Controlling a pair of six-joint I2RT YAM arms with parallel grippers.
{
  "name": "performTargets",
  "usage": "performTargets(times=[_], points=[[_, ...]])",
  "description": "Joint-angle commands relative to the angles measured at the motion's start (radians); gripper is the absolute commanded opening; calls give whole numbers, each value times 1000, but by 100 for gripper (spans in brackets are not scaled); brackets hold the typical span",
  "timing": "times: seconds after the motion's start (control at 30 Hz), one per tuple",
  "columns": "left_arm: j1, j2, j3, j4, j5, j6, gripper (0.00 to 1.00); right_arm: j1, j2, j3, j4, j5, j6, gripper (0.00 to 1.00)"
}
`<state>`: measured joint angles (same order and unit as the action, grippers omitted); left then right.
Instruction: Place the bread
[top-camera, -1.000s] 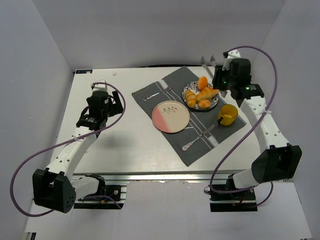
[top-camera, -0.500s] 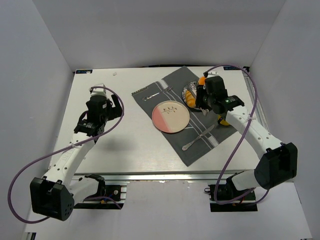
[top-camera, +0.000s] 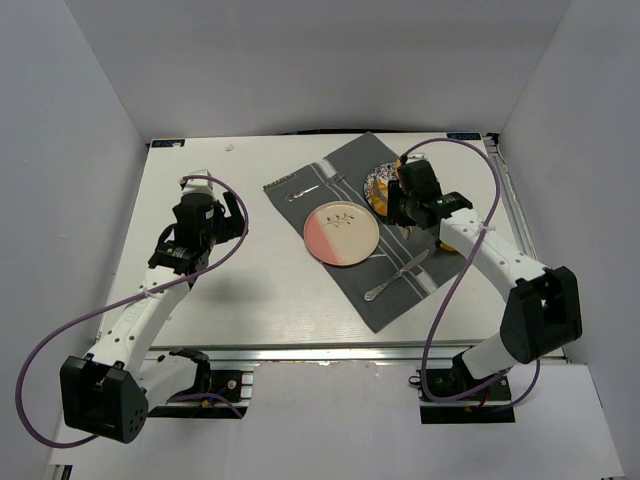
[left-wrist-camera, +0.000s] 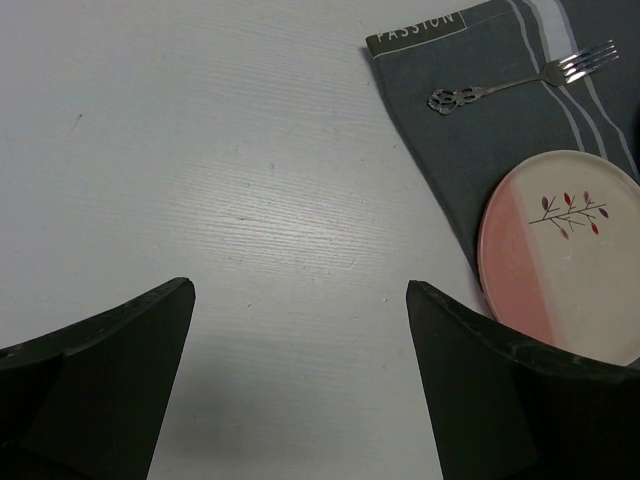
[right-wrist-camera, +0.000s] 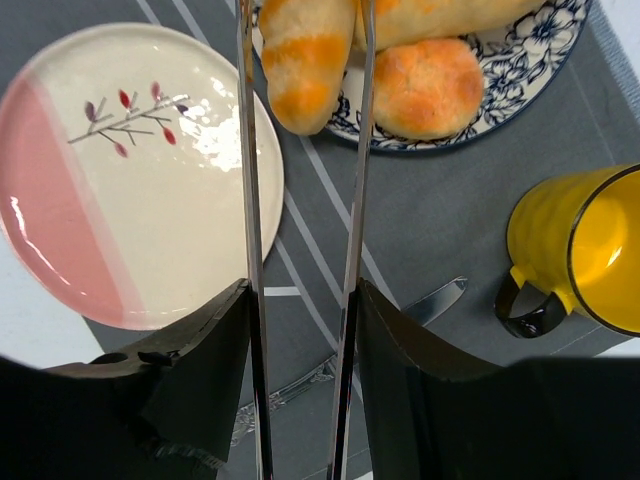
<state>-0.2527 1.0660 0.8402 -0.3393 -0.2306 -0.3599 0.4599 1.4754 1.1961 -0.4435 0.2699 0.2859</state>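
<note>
Your right hand (right-wrist-camera: 300, 310) is clamped on a pair of tongs (right-wrist-camera: 250, 200), its fingers narrowed around the handles. The two thin arms run forward to the floral plate (right-wrist-camera: 540, 50). A roll (right-wrist-camera: 305, 55) lies between those arms at the plate's near rim, its end hanging over toward the pink plate (right-wrist-camera: 120, 200). Both arms look to be touching its sides, but the tips run out of the wrist view, so you cannot tell whether the roll is pinched firmly or only straddled. It looks as though it has not left the floral plate.

The step in hand is the pick: getting the roll gripped before carrying it across.

- Squeeze a little more if the roll is loose; it is soft, so a light pinch should do.
- Lift straight up, clear of the bun (right-wrist-camera: 428, 88) beside it.
- Swing left to the middle of the pink plate, which sits just beside the floral one on the mat (right-wrist-camera: 420, 220), then lower and let the tongs spread.
- Keep your elbow off the mug (right-wrist-camera: 570, 250) to the right.

Your left hand (left-wrist-camera: 300, 330) hangs wide open and holds nothing, above the bare surface (left-wrist-camera: 200, 150) to the left of the mat. It has no part in this step; leave it there.
</note>
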Motion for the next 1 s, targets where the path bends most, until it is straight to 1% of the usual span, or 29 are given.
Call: performTargets(times=[0.0,0.23,0.33,0.43,0.47,0.5,0.8,0.97], points=[[-5,-21,-7,2,8,-5,98,6,23,-6,34,5,18,51],[-5,-18,-12,-1,5,-7,98,11,60,-15,40,-15,21,52],[-5,-18,-12,-1,2,-7,98,13,71,-12,35,-17,21,52],[-5,-18,-12,-1,1,-7,98,16,72,-4,28,-18,22,42],[-5,-15,-12,-1,-1,-7,98,16,69,-1,26,-18,22,33],[-5,-17,-13,-3,-1,-7,98,17,66,0,26,-18,22,31],[-5,-17,-16,-3,-4,-7,98,31,-9,46,5,-11,18,27],[-5,-17,-15,-3,-4,-10,98,48,-59,77,-3,-12,7,26]])
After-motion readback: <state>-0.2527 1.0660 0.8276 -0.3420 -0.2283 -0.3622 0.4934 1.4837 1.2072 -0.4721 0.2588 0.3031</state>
